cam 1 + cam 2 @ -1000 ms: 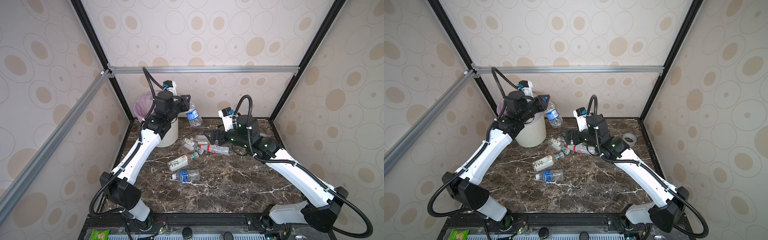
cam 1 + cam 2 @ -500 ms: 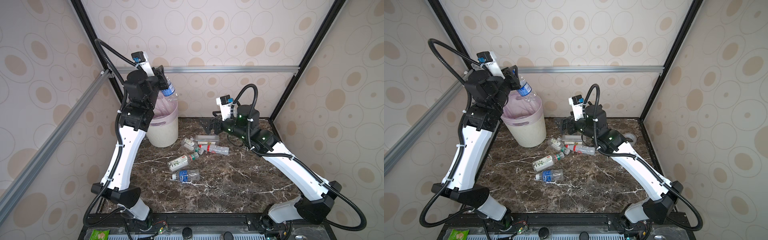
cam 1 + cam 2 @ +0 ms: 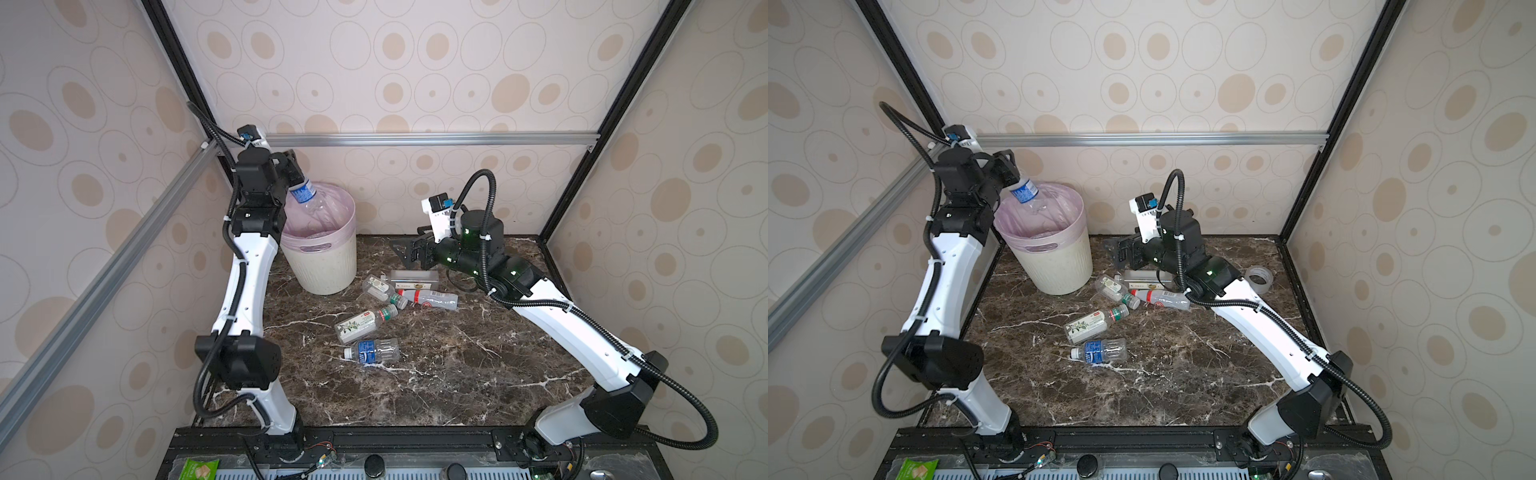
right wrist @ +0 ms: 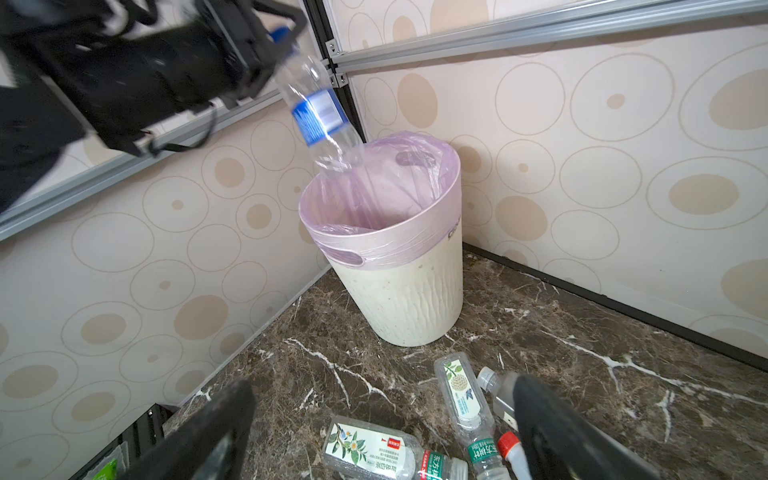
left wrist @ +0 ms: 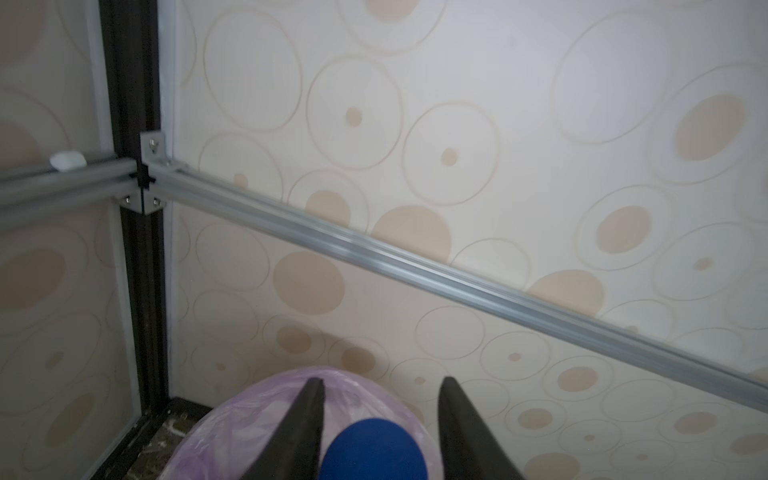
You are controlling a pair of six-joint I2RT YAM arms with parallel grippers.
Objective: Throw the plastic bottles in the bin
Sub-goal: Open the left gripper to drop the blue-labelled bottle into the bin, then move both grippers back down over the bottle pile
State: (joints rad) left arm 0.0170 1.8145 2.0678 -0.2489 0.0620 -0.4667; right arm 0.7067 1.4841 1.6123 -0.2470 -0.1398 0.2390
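Observation:
The bin [image 3: 328, 266] [image 3: 1059, 266] [image 4: 407, 291], off-white with a lilac liner [image 5: 249, 411], stands at the back left. My left gripper [image 3: 297, 174] [image 3: 1013, 168] [image 5: 381, 380] is open above its rim. A clear bottle with a blue label [image 3: 307, 197] [image 3: 1027, 193] [image 4: 320, 116] hangs neck-up just under it, its base inside the bin's mouth. Its blue cap [image 5: 374, 451] sits loose between the spread fingers. Several plastic bottles [image 3: 361, 324] [image 3: 1100, 351] [image 4: 370, 451] lie on the marble. My right gripper [image 3: 409, 253] [image 3: 1119, 255] [image 4: 382, 382] hovers open behind them, empty.
A clear square-sided bottle [image 3: 415, 279] lies behind the other bottles. A clear tape roll [image 3: 1258, 279] sits at the back right. An aluminium rail [image 3: 415, 139] crosses the back wall just above my left gripper. A green packet [image 3: 199, 469] lies at the front edge.
My left arm has carried the blue-label bottle up from beside the bin to over its mouth, and its jaws have opened. The bottle now points down into the bin. My right gripper stayed open.

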